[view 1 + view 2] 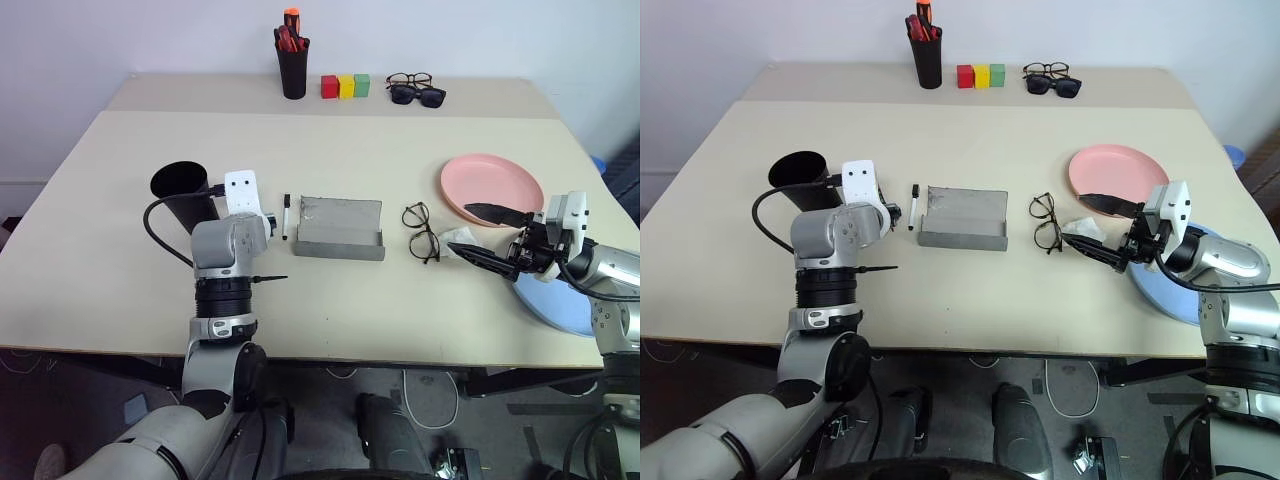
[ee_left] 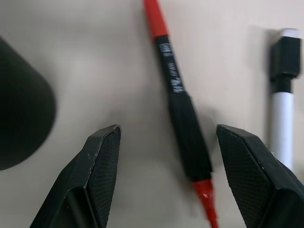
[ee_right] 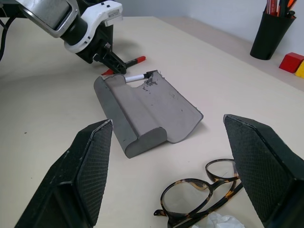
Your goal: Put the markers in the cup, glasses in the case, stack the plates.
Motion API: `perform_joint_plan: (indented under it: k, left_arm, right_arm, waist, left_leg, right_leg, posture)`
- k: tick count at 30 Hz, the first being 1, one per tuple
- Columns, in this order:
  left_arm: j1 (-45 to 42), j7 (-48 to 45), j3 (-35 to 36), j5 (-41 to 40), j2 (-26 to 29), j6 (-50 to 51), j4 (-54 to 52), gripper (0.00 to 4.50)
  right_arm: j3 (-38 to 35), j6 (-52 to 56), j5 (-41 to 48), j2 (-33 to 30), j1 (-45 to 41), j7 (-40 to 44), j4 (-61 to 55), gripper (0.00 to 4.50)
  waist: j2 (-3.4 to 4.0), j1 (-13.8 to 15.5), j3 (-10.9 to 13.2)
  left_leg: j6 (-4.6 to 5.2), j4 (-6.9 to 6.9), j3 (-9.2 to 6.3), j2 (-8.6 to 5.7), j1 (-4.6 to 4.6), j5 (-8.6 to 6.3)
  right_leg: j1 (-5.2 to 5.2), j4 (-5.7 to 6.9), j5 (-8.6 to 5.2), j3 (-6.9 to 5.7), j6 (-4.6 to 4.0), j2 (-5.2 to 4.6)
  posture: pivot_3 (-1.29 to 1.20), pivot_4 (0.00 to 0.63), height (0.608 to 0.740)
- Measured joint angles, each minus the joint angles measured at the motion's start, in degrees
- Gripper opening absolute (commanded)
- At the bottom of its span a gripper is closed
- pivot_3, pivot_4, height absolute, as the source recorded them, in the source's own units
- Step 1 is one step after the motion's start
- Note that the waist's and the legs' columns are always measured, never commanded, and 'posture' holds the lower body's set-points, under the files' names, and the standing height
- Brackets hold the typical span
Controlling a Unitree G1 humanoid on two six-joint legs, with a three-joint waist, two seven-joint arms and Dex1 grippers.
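While L fingers (image 2: pixel 166 178) stand wide over the red marker (image 2: pixel 183 123) on the counter (image 1: pixel 330 290), white marker (image 2: pixel 283 104) lies just beside it, cup (image 1: pixel 183 195) near. R fingers (image 3: pixel 168 175) wide too, empty, near glasses (image 1: pixel 421 231). Case (image 1: pixel 340 228) open between. Pink plate (image 1: pixel 492 186) and blue plate (image 1: pixel 560 305) apart.

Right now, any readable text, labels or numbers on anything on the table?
Red marker with a black band: small pale print along the black section, too blurred to read.
White marker with a black cap: no print visible.
Grey hard-shell spectacle case: no label visible.
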Motion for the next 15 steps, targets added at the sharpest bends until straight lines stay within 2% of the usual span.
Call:
perform_joint_plan:
  k: [3, 4, 6, 10, 11, 15]
  left_arm:
    - [0.1, 0.7, 0.5, 0.1, 0.0, -0.7, 0.2, 3.26]
    - [0.1, 1.0, 0.6, 0.2, -0.1, -1.1, 0.3, 3.03]
    - [0.1, 1.7, 1.2, 0.3, -0.6, -2.1, 0.8, 2.39]
    - [0.1, 2.6, 2.0, 0.4, -1.2, -3.3, 1.3, 0.36]
    - [0.1, 2.5, 2.0, 0.3, -1.4, -3.3, 1.3, 0.01]
    - [0.1, 2.0, 2.0, 0.2, -1.5, -3.1, 1.2, 0.01]
  right_arm:
    - [0.0, 0.0, 0.0, 0.0, 0.0, 0.0, 0.0, 3.81]
    - [0.0, 0.0, 0.0, 0.0, 0.0, 0.0, 0.0, 3.81]
    - [0.0, 0.0, 0.0, 0.0, -0.1, 0.0, 0.0, 3.81]
    - [0.0, 0.0, 0.0, -0.1, -0.1, 0.0, 0.1, 3.81]
    - [0.0, 0.0, 0.0, -0.1, -0.1, 0.0, 0.1, 3.81]
    - [0.0, 0.0, 0.0, -0.1, -0.1, 0.0, 0.1, 3.81]
  waist:
    - [0.00, 0.0, 0.0]
    - [0.00, 0.1, 0.0]
    - [0.01, 0.1, 0.0]
    - [0.02, 0.2, 0.0]
    - [0.02, 0.2, 0.0]
    - [0.03, 0.3, 0.0]
  left_leg:
    - [0.00, 0.00, 0.00, 0.00, 0.00, 0.00]
    - [0.00, 0.00, 0.00, 0.00, 0.00, 0.00]
    - [0.00, 0.00, 0.00, 0.00, 0.00, 0.00]
    - [0.00, 0.02, 0.00, 0.00, 0.03, 0.00]
    - [0.00, 0.02, 0.00, 0.00, 0.03, 0.00]
    - [0.00, 0.02, 0.00, -0.01, 0.04, 0.00]
  right_leg:
    - [0.00, 0.00, 0.00, 0.00, 0.00, 0.00]
    - [0.00, 0.00, 0.00, 0.00, 0.00, 0.00]
    - [0.01, 0.00, 0.00, 0.00, 0.00, 0.00]
    - [0.06, 0.00, 0.00, 0.00, 0.00, 0.00]
    - [0.07, 0.00, 0.00, 0.00, 0.00, -0.01]
    - [0.08, -0.02, 0.00, 0.00, 0.01, -0.01]
  posture:
    - [0.00, 0.150, 0.740]
    - [0.00, 0.150, 0.740]
    - [0.00, 0.150, 0.740]
    - [0.00, 0.150, 0.740]
    - [0.00, 0.150, 0.740]
    - [0.00, 0.150, 0.740]
